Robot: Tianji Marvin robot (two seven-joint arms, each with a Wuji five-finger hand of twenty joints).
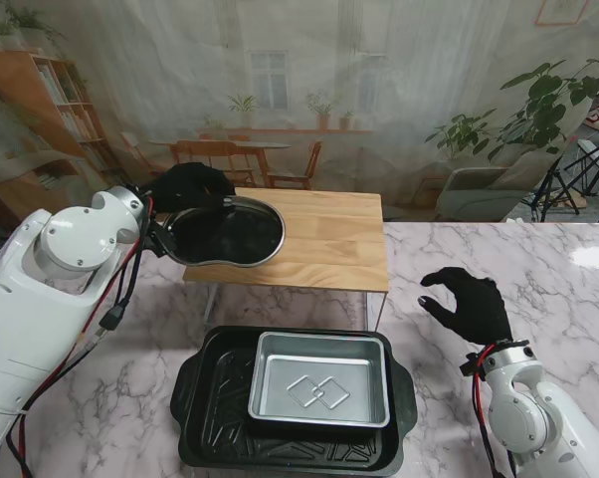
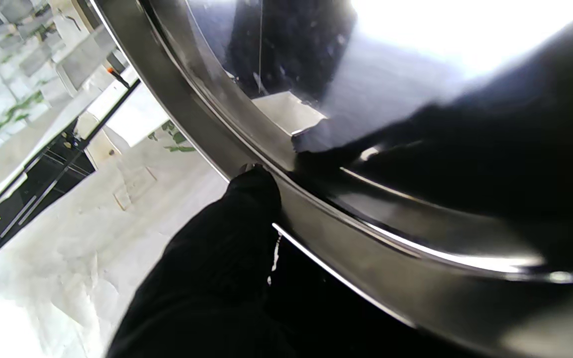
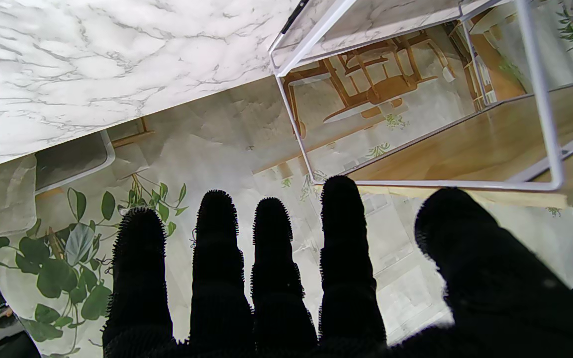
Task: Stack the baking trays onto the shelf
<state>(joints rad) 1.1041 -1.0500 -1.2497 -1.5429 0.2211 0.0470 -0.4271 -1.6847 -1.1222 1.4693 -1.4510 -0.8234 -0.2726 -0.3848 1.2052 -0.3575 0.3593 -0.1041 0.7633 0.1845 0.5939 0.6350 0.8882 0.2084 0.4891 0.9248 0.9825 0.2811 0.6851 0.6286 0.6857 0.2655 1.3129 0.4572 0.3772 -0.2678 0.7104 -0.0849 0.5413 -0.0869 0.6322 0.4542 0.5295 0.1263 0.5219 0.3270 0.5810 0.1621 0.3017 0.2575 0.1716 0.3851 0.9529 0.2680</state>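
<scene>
My left hand [image 1: 188, 187] grips the rim of a dark oval baking pan [image 1: 228, 234], which it holds in the air at the left end of the wooden shelf top [image 1: 329, 239]. The left wrist view shows the pan's shiny rim [image 2: 326, 219] pinched between my black-gloved fingers [image 2: 246, 199]. A silver rectangular tray [image 1: 319, 380] lies inside a large black tray [image 1: 205, 398] on the marble table, nearer to me than the shelf. My right hand [image 1: 469, 304] hovers open above the table to the right of the shelf, holding nothing; its spread fingers [image 3: 271, 258] fill the right wrist view.
The shelf stands on thin white wire legs [image 3: 294, 107] with open space beneath it. The marble table [image 1: 558, 269] stretches to the right. A printed backdrop with furniture and plants hangs behind the table.
</scene>
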